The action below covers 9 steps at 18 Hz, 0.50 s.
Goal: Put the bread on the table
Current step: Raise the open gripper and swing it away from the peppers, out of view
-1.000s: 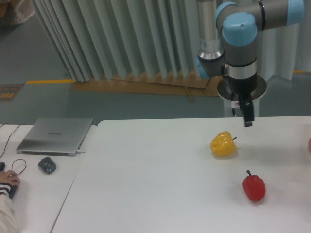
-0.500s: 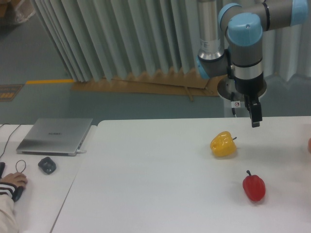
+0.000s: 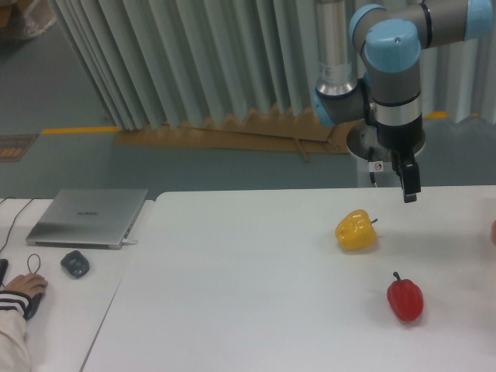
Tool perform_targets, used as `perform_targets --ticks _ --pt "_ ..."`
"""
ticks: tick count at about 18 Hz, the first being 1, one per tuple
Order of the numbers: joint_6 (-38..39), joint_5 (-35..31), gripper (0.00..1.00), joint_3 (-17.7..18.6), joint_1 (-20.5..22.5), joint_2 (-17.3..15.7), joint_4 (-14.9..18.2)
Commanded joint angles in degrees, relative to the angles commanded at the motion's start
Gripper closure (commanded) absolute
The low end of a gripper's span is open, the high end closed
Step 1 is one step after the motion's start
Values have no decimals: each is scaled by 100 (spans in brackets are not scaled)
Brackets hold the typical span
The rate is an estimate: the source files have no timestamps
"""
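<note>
**The arm slides right, and the bread is hard to find**

There is only one view, from a fixed camera looking down at the white worktop.

The gripper hangs above the far side of the worktop. It is at about 1 o'clock from the yellow pepper. A second ago it was closer to the pepper. Now it has moved a little to the right and a little up. The gripper looks thin and dark, and nothing shows in it. I cannot tell if it is open or closed, because it is seen from the side.

The red pepper sits at about 5 o'clock from the yellow one, well apart from it. Neither pepper has moved.

The long bread does not show clearly. A tiny orange-red bit peeks in at the right edge, at 3 o'clock from the yellow pepper. That may be the bread, but too little shows to be sure.

I think the arm is heading right to go and get the bread. The task looks like it is only starting.

A laptop and a mouse sit on the desk at the left, and a hand rests there.
</note>
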<state>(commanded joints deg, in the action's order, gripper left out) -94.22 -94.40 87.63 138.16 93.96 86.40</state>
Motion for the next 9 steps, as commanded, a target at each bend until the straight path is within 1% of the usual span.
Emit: perform_targets --ticks 3,5,6,7,9 --pt "-79 0 0 -9 290 9 -9" --pt "-227 -9 0 -26 518 26 -122" --pt "-498 -9 0 -9 650 44 -219" --pt "-936 -9 0 9 799 70 -281" --pt "-1763 9 0 0 1072 158 -299"
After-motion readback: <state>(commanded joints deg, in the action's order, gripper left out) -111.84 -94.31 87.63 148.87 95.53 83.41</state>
